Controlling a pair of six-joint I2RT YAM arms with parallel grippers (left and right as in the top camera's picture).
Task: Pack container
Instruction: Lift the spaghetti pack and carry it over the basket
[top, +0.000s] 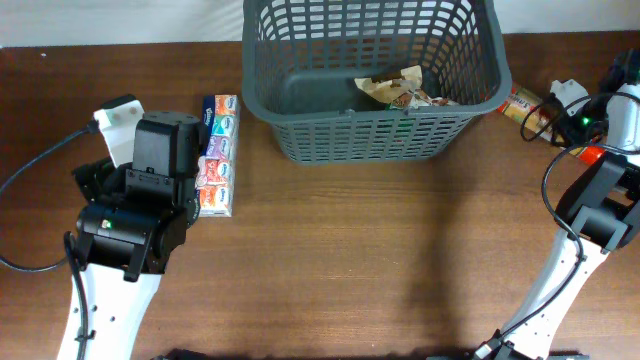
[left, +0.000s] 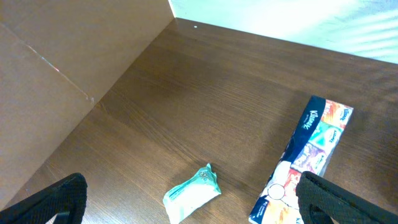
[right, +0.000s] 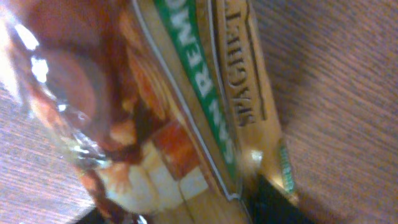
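Observation:
The dark grey lattice basket (top: 300, 130) stands at the back centre with a crumpled snack packet (top: 400, 88) inside. My left gripper (left: 193, 202) is open and high over the table, with a small teal packet (left: 191, 193) lying between its fingers. A long Kleenex tissue multipack (left: 314, 146) lies just right of it and also shows in the overhead view (top: 218, 155). My right gripper (right: 186, 214) is closing around a San Remo spaghetti packet (right: 205, 93) (top: 520, 104), which lies on the table right of the basket.
The left arm (top: 140, 200) covers the teal packet in the overhead view. The right arm (top: 600, 190) stands at the right table edge with cables. A brown wall panel (left: 56, 68) and the table's back edge lie ahead of the left gripper.

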